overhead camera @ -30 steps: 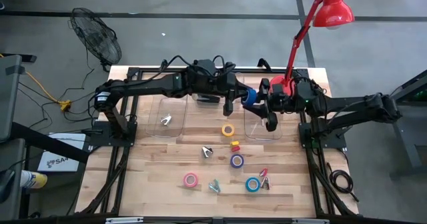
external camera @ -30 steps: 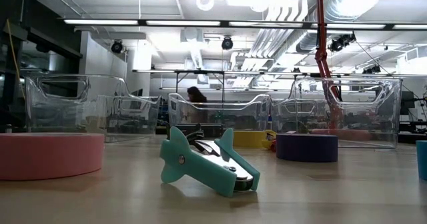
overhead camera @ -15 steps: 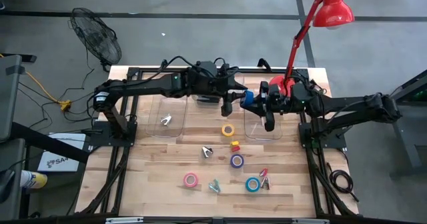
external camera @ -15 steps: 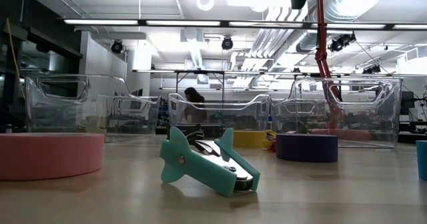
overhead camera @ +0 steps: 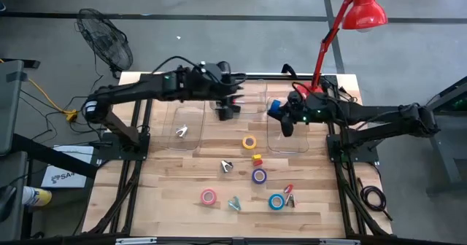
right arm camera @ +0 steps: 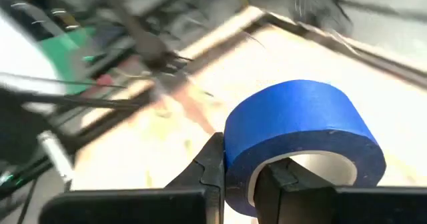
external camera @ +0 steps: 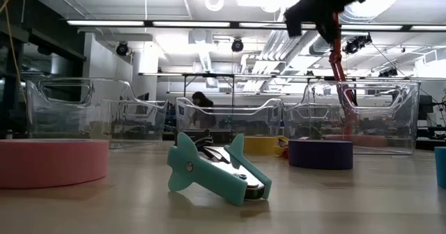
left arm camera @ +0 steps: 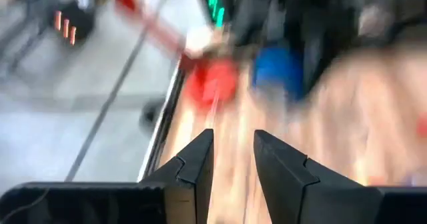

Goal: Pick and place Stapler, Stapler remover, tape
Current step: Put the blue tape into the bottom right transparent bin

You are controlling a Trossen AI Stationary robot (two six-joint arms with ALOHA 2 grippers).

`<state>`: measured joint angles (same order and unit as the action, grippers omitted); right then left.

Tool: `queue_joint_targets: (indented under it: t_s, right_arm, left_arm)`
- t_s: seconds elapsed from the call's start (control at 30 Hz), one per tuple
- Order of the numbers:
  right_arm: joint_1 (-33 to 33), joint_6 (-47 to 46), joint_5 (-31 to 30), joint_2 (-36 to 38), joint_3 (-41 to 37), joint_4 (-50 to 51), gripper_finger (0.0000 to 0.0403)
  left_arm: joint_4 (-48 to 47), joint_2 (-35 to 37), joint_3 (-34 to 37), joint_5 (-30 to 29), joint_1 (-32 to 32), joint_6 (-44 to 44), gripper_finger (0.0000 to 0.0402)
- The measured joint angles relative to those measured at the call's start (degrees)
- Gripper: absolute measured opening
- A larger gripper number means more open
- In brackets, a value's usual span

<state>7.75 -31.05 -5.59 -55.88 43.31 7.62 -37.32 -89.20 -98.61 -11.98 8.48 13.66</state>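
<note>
Above table (overhead camera: 175,179): blue tape roll (right arm camera: 303,141) clamped in right hand (right arm camera: 241,177).

You see the left gripper (left arm camera: 231,159) at the bottom of the left wrist view, its two dark fingers (left arm camera: 195,167) standing a little apart with a narrow gap and nothing between them. Beyond them the wooden table (left arm camera: 347,117) is blurred. A blue tape roll (left arm camera: 277,69) is held by the dark right gripper (left arm camera: 313,44), and just beside it there is the red lamp base (left arm camera: 212,81)
</note>
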Motion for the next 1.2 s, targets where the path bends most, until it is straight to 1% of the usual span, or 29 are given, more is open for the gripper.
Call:
queue_joint_targets:
  t_s: [0.07,0.13,0.17,0.27,0.37,0.47,0.73,0.9,1.0,1.07,1.2]
  right_arm:
    - [2.24,-3.81,-0.51,-0.03,0.04,4.99,0.0031]
    - [4.36,-6.48,-0.5,-0.48,0.02,9.49,0.0031]
    - [5.46,-7.75,-0.34,-0.61,0.02,11.27,0.0031]
    - [8.36,-10.6,0.44,-1.74,0.05,14.79,0.0031]
    - [10.75,-12.13,1.91,-4.25,0.09,16.95,0.0031]
    - [12.79,-13.05,4.01,-7.64,0.09,17.52,0.0031]
    - [16.42,-15.35,9.27,-19.14,0.09,17.69,0.0031]
    - [17.34,-15.97,10.48,-24.52,0.09,17.28,0.0031]
    - [17.48,-16.98,11.54,-26.57,0.09,17.31,0.0031]
    - [17.52,-17.07,12.89,-27.44,0.09,17.33,0.0043]
    - [17.49,-18.67,14.16,-27.91,0.09,17.35,0.0091]
  left_arm:
    - [-4.04,1.25,-0.17,-3.67,0.2,-0.23,0.0104]
    - [-11.06,2.17,0.04,-5.34,0.57,-0.8,0.0104]
    - [-12.22,2.51,0.04,-5.39,0.76,-1.47,0.0104]
    - [-18.21,4.2,0.04,-3.52,2.48,-3.14,0.0104]
    - [-21.43,5.72,0.01,-0.19,5.15,-3.88,0.0104]
    - [-21.33,6.52,0.04,2.76,7.52,-3.88,0.0104]
    - [-20.58,8.37,0.04,12.87,15.33,1.01,0.0104]
    - [-20.72,8.71,0.04,19.27,18.8,3.06,0.0104]
    - [-20.73,8.71,0.04,21.59,20.13,4.74,0.0104]
    - [-20.79,8.71,0.04,22.19,20.53,5.83,0.0103]
    - [-21.29,8.55,0.04,22.41,20.41,8.0,0.0103]
